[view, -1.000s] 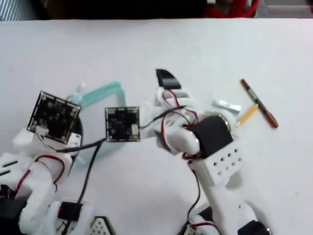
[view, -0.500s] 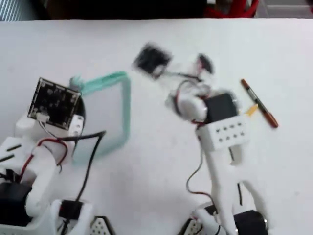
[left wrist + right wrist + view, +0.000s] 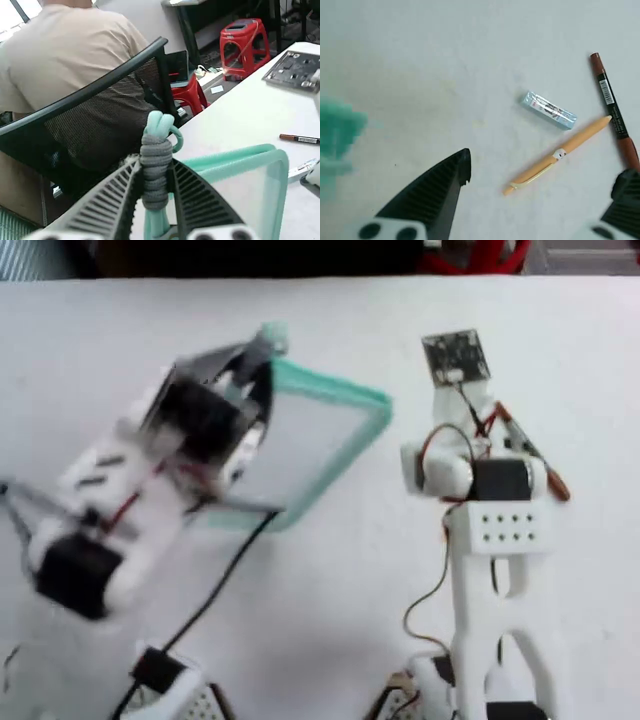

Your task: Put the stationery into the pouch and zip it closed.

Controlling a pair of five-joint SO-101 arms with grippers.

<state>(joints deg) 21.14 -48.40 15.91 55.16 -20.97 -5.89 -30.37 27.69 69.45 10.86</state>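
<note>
Pouch (image 3: 325, 435) tilted diag, L hand (image 3: 155, 164) clamped on its zip cord (image 3: 155, 147), R hand (image 3: 545, 170) spread above orange pen (image 3: 560, 152)

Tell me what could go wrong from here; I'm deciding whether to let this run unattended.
The left gripper holds the pouch only by its zipper pull cord, so the pouch may swing or slip free. The right gripper hangs open above the orange pencil, brown pen and small blue packet, which lie close together; closing could catch two or knock one away.
</note>
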